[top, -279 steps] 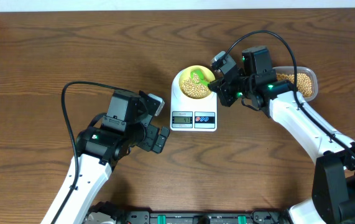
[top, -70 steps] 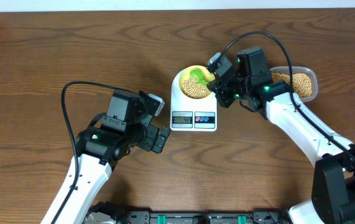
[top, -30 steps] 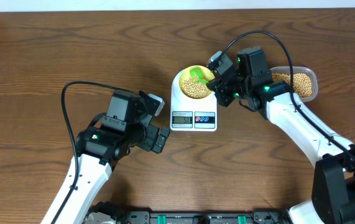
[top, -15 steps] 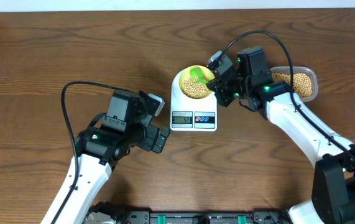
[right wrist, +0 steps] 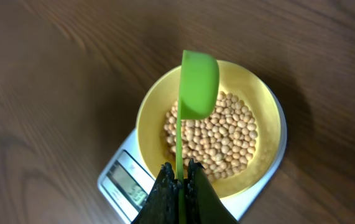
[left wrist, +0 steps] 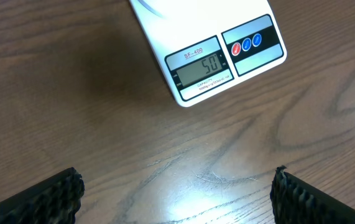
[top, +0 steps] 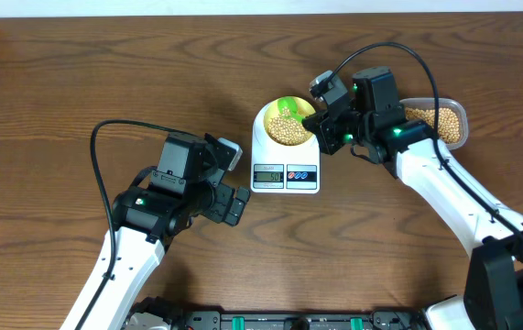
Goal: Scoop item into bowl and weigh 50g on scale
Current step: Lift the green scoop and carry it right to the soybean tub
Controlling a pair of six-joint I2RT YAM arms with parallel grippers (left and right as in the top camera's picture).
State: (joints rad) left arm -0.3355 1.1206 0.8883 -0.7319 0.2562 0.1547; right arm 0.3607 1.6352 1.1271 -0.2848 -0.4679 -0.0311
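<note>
Our right tool (right wrist: 178,183) is nearly closed, its two fingers pinched on the thin handle of a green scoop (right wrist: 199,84). The scoop hangs above the bowl (right wrist: 146,118), over its far side, and we see only the outside of its cup, so we cannot tell whether it carries anything. Half a second ago, in the overhead view, the scoop sat lower and nearer the bowl's middle; it has since drawn up and back with the arm.

The beans (right wrist: 217,140) lie in a heap covering the bottom of the pale yellow bowl. The bowl stands on the round platform of the white scale (top: 285,174). The display (left wrist: 202,65) reads 50, with red and blue buttons (left wrist: 247,43) just beside it. Behind the right arm a clear tub (top: 440,124) holds more beans.

Our left tool (left wrist: 176,186) is spread wide and holds nothing. It hovers over the bare wooden desk (top: 59,92) just left of the scale, and its arm has not shifted from the earlier views.
</note>
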